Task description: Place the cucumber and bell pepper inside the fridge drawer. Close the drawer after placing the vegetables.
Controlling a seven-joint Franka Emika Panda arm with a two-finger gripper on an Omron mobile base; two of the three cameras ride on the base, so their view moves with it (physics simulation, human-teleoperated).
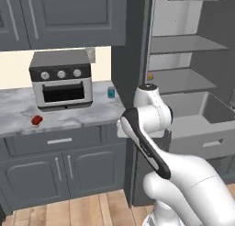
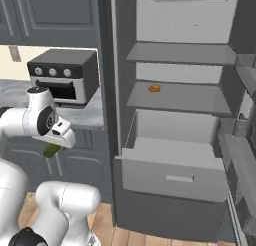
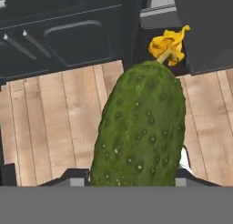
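One of the two vegetables was in hand and none was yet in the fridge drawer point(image 1: 202, 128), by my reading.

From the left base view, the bell pepper point(image 1: 36, 120) lay on the marble worktop point(image 1: 18, 111) at about 8 o'clock from the toaster oven point(image 1: 62, 78), well apart from the fridge. A small teal can point(image 1: 110, 92) stood near the worktop's right end. The drawer stood pulled out at 3 o'clock of the arm, its inside bare as far as it showed.

From the right base view, the cucumber point(image 2: 51, 150) hung below the claw point(image 2: 56, 145), out in front of the lower cabinets and at 9 o'clock of the open drawer point(image 2: 172, 177). A small orange item point(image 2: 154, 88) sat on the shelf above the drawer.

From the hand view, the cucumber point(image 3: 141, 127) rose between the fingertips, its yellow withered flower at 12 o'clock, with wooden floor point(image 3: 59, 118) behind it; the claw was closed on it.

Left to do, I judged: carry the cucumber across into the drawer, fetch the pepper, place it too, then push the drawer shut.
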